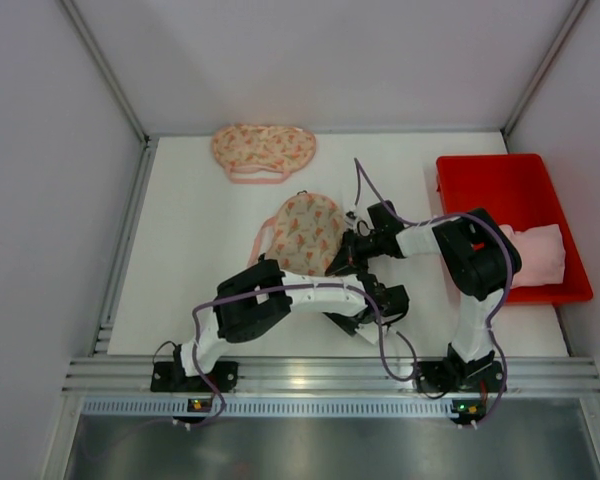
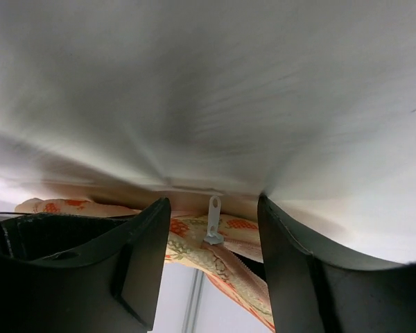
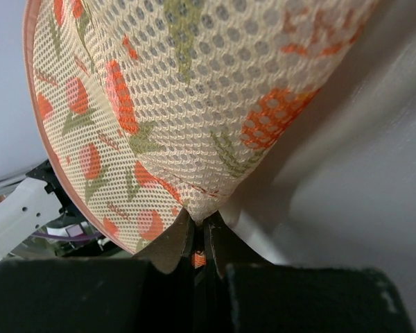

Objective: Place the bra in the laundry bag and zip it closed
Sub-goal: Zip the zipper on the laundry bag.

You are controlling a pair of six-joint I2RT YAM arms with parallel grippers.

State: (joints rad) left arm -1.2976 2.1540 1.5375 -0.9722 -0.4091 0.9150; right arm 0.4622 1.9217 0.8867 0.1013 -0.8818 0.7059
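Two floral laundry bags, far bag (image 1: 264, 150) at table's (image 1: 200, 250) far edge, near bag (image 1: 305, 232) pinched tight by right gripper (image 3: 200, 225), left gripper (image 2: 213, 208) part-open astride zipper pull (image 2: 213, 220), one red bin (image 1: 460, 175)

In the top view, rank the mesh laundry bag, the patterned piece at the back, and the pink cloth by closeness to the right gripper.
1. Mesh laundry bag: centre, pinched by the right gripper.
2. Patterned piece: back edge.
3. Pink cloth: red bin, right.
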